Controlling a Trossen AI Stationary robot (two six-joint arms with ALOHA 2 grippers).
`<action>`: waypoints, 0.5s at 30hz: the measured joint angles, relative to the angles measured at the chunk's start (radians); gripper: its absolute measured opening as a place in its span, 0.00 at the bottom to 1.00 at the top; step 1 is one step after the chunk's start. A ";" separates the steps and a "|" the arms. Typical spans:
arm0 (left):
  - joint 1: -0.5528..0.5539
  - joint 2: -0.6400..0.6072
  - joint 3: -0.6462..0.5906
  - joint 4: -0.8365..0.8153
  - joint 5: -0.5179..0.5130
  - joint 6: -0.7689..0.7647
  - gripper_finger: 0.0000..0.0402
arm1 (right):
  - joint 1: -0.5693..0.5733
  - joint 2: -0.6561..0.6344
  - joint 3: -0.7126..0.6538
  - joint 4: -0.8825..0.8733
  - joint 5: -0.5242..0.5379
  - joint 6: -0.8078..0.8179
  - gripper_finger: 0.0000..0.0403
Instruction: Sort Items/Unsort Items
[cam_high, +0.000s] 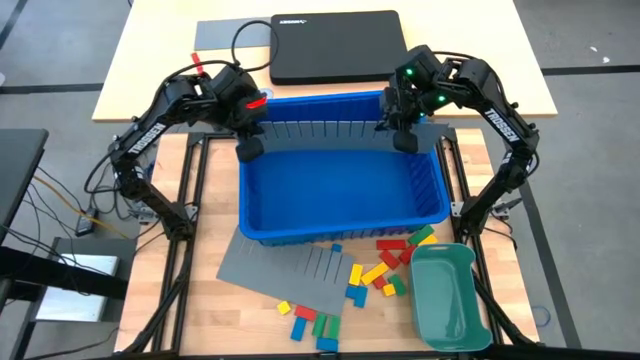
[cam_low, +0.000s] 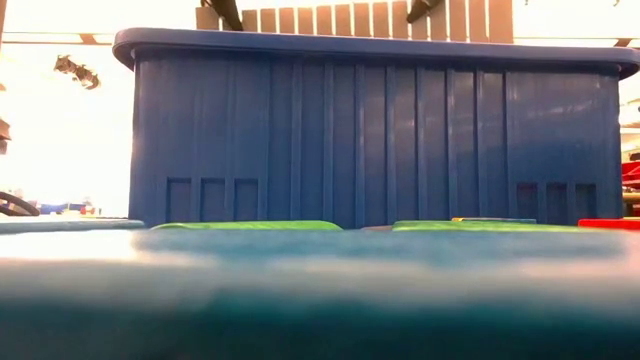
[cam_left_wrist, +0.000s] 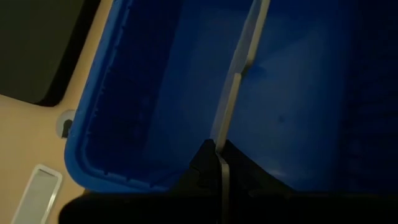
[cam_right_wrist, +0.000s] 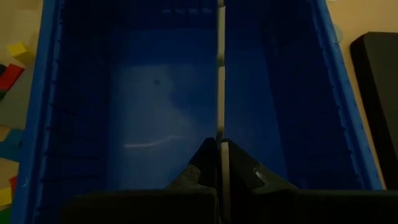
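Divider sheet (cam_high: 340, 132): grey, slotted, standing on edge above the blue bin (cam_high: 340, 225), towards its far wall. Long axis runs across the bin, from my left side to my right.

My left gripper (cam_high: 249, 140): fingers pressed together, pinching the sheet's left end.

My right gripper (cam_high: 405, 132): likewise pinching the right end. Both wrist views show the sheet edge-on, running straight out from between my fingers over the bare bin floor.

Blocks (cam_high: 375, 272): red, yellow, green, blue, scattered on the table in front of the bin, pointing every way, some on a second grey sheet (cam_high: 285, 265), some beside the teal tray (cam_high: 450, 295). Nearer my right arm; none held.
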 joint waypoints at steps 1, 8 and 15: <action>0.000 0.000 0.004 -0.008 0.000 -0.001 0.01 | 0.000 0.000 0.000 0.003 0.000 0.000 0.00; 0.000 0.000 0.009 -0.020 0.011 -0.021 0.00 | 0.000 0.000 0.000 0.004 0.000 0.000 0.00; -0.006 -0.004 0.009 -0.019 0.010 -0.043 0.00 | 0.000 0.000 0.000 0.002 0.003 0.000 0.00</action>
